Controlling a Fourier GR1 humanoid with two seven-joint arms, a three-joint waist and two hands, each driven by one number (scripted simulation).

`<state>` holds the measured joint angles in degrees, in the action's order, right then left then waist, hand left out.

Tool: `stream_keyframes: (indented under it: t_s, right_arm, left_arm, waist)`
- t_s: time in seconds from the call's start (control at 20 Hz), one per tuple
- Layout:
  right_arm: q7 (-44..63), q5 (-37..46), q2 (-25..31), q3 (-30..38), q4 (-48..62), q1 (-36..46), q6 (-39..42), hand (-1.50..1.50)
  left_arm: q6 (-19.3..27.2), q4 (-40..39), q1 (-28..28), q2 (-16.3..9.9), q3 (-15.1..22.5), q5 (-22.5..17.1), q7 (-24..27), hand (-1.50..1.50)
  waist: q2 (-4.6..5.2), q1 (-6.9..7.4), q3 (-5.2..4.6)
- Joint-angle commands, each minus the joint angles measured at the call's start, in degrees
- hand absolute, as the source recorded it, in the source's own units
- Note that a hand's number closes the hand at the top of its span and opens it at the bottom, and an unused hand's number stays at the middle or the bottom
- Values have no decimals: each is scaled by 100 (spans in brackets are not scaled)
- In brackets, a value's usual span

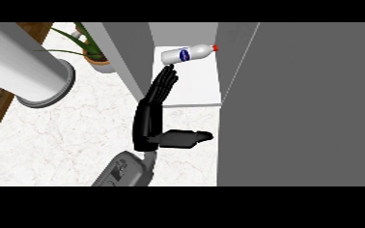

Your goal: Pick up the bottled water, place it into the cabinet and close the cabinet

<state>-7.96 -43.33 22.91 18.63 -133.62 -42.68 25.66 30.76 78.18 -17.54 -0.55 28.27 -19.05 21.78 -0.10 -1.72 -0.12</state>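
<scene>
- Now I see the bottled water (188,54) lying on its side on the white cabinet shelf (196,89), red cap toward the grey door (292,106).
- One hand (158,101) shows; side unclear. Fingers straight, thumb spread, tips just below the bottle.
- Potted plant (92,48) stands on the marble worktop (64,140).

The cabinet (192,84) opening is standing narrow, walled by a grey panel (132,63) on its left and the big door (292,101) on its right. The bottle (187,54) is lying across the shelf's back, blocking that end. A hand (158,101) is filling the opening's left side, fingers (167,77) straight. Left, a plant (96,53) and a cylinder (32,72) are crowding the surface (64,140), whose near part is lying free.
</scene>
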Motion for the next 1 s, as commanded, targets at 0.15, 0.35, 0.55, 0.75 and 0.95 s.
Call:
stream_keyframes:
  t_s: [0.15, 0.35, 0.55, 0.75, 0.95]
  right_arm:
    - [291, 140, -290, 177, -1158, -553, -57, -150]
    - [536, 141, -100, -13, -1286, -539, 71, 150]
    - [529, 46, 114, 9, -1235, -541, 439, 150]
    - [587, 245, 43, -149, -1139, -396, 518, 150]
    - [654, 304, 462, -230, -1139, -591, 1170, 150]
  left_arm:
    - [-360, 610, 906, 53, 587, -208, 308, -150]
    - [-652, 947, 1178, -237, 854, -148, 244, 150]
    - [-951, 1513, 2026, -729, 1050, -220, 421, 150]
    - [-1184, 2081, 2354, -1403, 806, -270, 268, 150]
    - [-1335, 2454, 2693, -1812, 605, -335, 376, 150]
  waist:
    - [-16, 78, 2]
    - [-13, 99, 1]
    - [-22, 146, -1]
    - [-9, 184, 2]
    - [-30, 169, 0]
